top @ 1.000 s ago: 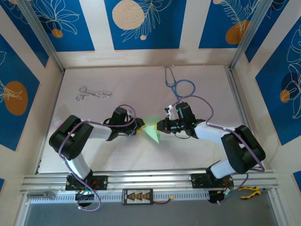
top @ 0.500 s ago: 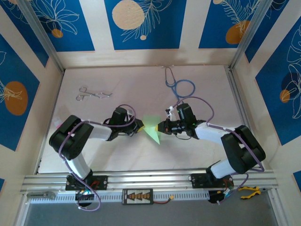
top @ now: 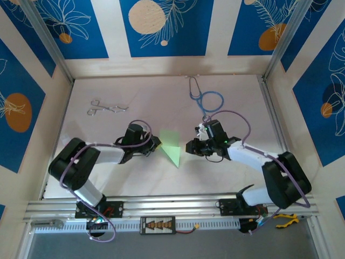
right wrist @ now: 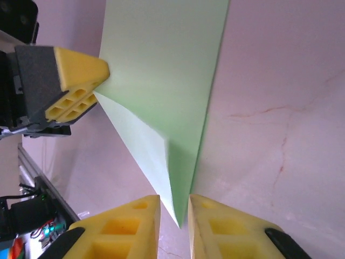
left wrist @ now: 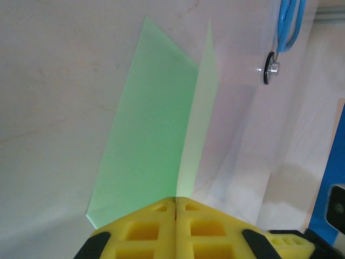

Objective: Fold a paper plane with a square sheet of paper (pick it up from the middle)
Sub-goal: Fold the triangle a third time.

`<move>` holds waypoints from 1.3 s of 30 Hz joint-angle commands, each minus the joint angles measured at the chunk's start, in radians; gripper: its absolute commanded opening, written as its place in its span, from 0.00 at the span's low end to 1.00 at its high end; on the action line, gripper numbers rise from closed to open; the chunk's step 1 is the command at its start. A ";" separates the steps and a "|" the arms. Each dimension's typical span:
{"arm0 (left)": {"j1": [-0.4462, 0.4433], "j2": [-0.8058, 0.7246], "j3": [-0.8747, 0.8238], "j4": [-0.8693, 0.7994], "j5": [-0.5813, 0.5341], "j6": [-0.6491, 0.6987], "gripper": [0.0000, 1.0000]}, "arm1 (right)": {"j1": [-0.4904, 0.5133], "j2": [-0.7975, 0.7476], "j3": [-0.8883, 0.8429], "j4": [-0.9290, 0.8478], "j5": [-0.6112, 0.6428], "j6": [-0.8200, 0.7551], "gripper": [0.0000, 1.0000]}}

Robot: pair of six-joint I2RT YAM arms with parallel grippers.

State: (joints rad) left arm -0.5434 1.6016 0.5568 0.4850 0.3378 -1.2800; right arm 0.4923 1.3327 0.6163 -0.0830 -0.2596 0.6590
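**Fig.** Pale green sheet of paper (top: pixel 171 147), folded into a pointed wedge, sits at the middle of the white table (top: pixel 135 178) between the two arms. Left gripper (left wrist: pixel 176 200): jaws pressed together on the paper's edge, one flap standing up from the fold. Right gripper (right wrist: pixel 174 204): jaws a narrow gap apart, with the wedge's sharp tip beyond them, clear of both pads. Blue stethoscope (top: pixel 207 100) and metal forceps (top: pixel 108 107) lie well apart at the far side.
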 commanded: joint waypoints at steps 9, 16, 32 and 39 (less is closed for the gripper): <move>-0.059 -0.079 -0.042 -0.027 -0.220 -0.151 0.00 | 0.312 -0.062 -0.032 0.168 0.376 -0.229 0.26; -0.095 -0.140 -0.036 -0.096 -0.298 -0.173 0.00 | 0.514 0.073 -0.007 0.265 0.739 -0.398 0.32; -0.102 -0.167 -0.038 -0.102 -0.293 -0.185 0.00 | 0.582 0.278 0.050 0.363 0.872 -0.587 0.31; -0.101 -0.170 -0.034 -0.109 -0.289 -0.180 0.01 | 0.591 0.315 0.059 0.362 0.901 -0.587 0.29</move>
State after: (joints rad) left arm -0.6373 1.4425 0.5240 0.3969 0.0578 -1.4586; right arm 1.0737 1.6341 0.6510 0.2554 0.6056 0.0860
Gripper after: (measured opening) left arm 0.048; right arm 0.291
